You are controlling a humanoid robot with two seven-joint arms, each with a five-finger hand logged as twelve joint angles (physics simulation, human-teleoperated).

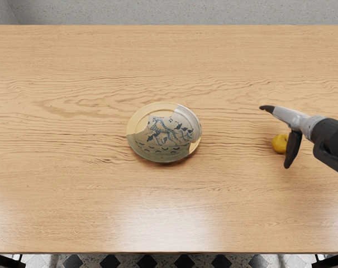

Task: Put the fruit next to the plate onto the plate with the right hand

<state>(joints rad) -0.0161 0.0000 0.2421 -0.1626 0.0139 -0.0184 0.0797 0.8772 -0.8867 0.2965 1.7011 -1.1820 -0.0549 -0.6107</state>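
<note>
A round plate [163, 132] with a cream rim and a blue painted scene lies near the middle of the wooden table. A small yellow fruit [279, 143] sits on the table well to the plate's right. My right hand [289, 131] comes in from the right edge and hovers just over and beside the fruit, partly hiding its right side. One finger points left above the fruit and another hangs down in front of it; the fingers are spread and hold nothing.
The wooden table [74, 184] fills the view. Its far edge meets a grey wall and its near edge runs along the bottom, with checkered floor below.
</note>
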